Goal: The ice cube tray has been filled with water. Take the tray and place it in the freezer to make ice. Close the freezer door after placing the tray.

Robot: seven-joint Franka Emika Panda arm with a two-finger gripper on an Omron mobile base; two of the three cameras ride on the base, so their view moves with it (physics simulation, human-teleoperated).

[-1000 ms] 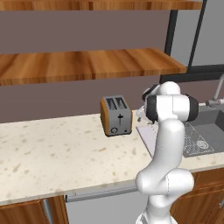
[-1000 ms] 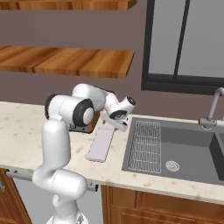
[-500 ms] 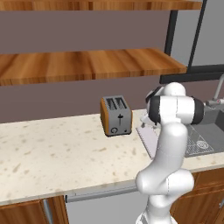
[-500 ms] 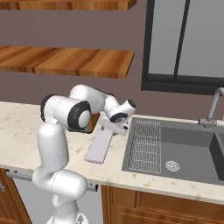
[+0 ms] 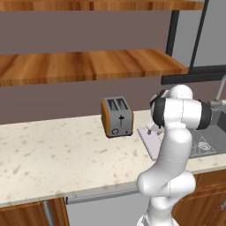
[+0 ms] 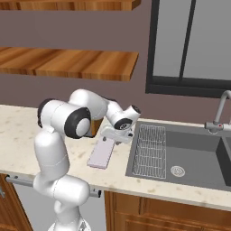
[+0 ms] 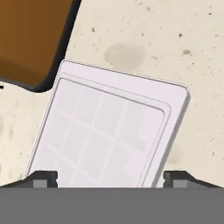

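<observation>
The gripper (image 7: 109, 179) hangs spread wide above the ice cube tray (image 7: 109, 131), grasping nothing; its two dark fingertips (image 7: 43, 178) stand one to each long side of the tray, which lies flat on the speckled counter (image 7: 175, 35) directly beneath. The tray's faint grid of cells carries no brand or writing that can be read. Just beyond the tray's far corner sits the orange-sided toaster (image 5: 117, 116); its front shows small controls, any lettering too small to read. To the gripper's other side lies the sink (image 6: 180, 153) with a wire rack (image 6: 149, 149).
</observation>
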